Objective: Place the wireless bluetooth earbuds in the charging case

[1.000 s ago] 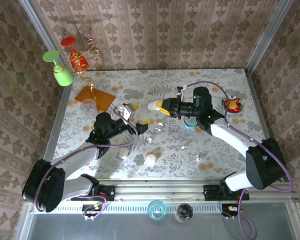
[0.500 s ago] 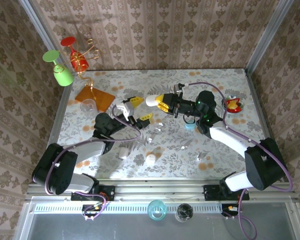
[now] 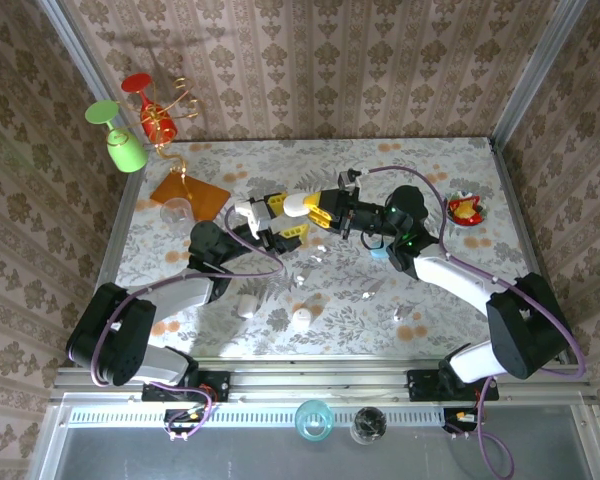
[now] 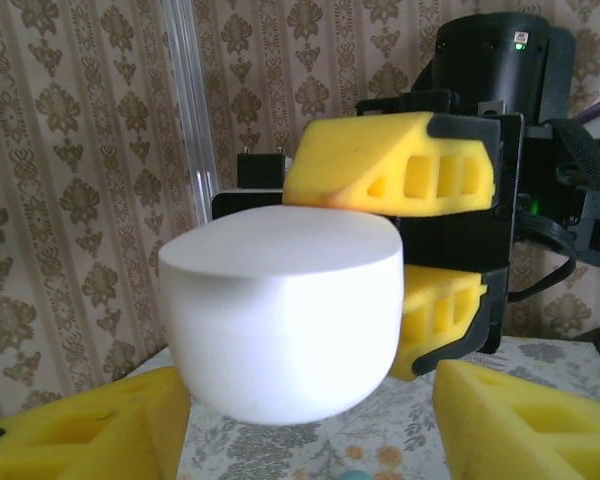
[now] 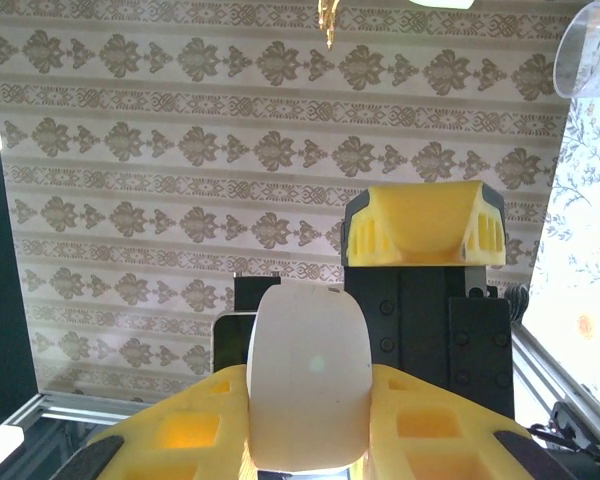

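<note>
Our right tool (image 5: 307,415) clamps the white charging case (image 4: 285,305) above the tabletop (image 3: 450,300). Our left tool (image 4: 308,432) gapes wide, its fingers (image 4: 90,432) flanking that case. Tiny earbuds (image 3: 299,281) lie on the tabletop.

The tiny whitish earbuds (image 3: 398,314) on the floral worktop (image 3: 450,170) are just specks from above, no telling shape or which way up.
</note>
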Tool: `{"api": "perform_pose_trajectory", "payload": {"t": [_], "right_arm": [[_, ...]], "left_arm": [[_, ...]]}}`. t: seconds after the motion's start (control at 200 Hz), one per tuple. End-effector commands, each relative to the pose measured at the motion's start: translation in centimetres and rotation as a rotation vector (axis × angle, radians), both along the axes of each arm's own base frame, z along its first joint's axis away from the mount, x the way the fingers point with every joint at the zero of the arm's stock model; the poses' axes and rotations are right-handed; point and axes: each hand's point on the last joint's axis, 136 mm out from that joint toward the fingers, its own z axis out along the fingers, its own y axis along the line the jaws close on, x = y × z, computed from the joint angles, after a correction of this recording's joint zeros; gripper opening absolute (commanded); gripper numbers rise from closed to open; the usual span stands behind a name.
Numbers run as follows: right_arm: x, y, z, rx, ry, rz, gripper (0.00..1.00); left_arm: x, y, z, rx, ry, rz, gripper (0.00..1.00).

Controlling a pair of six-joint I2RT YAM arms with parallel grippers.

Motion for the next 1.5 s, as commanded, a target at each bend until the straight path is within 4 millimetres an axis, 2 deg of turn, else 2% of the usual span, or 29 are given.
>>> {"api": "perform_pose_trajectory", "payload": {"t": [0.0, 0.445, 0.82, 0.975, 1.075, 1.175, 1.31, 1.38, 1.45, 1.465, 1.495], "right_arm": [[-0.4, 0.5, 0.7, 0.016, -0.044, 0.028, 0.10], [-0.1, 0.9, -0.2, -0.005, -0.030, 0.036, 0.09], [0.1, 1.2, -0.6, -0.008, -0.018, 0.041, 0.09], [0.1, 1.3, -0.4, -0.001, -0.017, 0.044, 0.08], [0.2, 1.3, -0.4, -0.002, -0.016, 0.043, 0.10], [0.2, 1.3, -0.4, -0.008, -0.017, 0.040, 0.18], [0.4, 0.8, -0.6, -0.062, -0.050, -0.001, 0.48], [0.7, 0.2, -1.2, -0.121, -0.069, -0.040, 0.59], [1.2, -0.6, -2.4, -0.201, -0.091, -0.083, 0.66], [0.9, -1.0, -1.6, -0.203, -0.120, -0.094, 0.67], [1.0, -1.5, -1.8, -0.243, -0.154, -0.114, 0.68]], "left_arm": [[-0.9, -0.2, 1.6, -0.034, -0.021, -0.053, 0.63], [-0.4, 0.5, 2.3, -0.057, -0.024, -0.003, 0.52], [-0.7, 0.6, 2.3, -0.055, -0.030, -0.007, 0.48], [-0.7, 0.4, 1.9, -0.046, -0.026, -0.020, 0.42], [-0.8, 0.4, 1.9, -0.043, -0.026, -0.024, 0.34], [-0.9, 0.3, 1.9, -0.043, -0.025, -0.030, 0.32], [-1.1, 0.5, 1.8, -0.040, -0.021, -0.034, 0.32], [-1.1, 0.8, 1.5, -0.040, -0.004, -0.033, 0.33], [-1.3, 0.9, 1.1, -0.030, 0.004, -0.043, 0.33], [-1.4, 0.9, 1.0, -0.027, 0.004, -0.046, 0.33], [-1.6, 1.0, 0.7, -0.021, 0.006, -0.055, 0.33]]}}
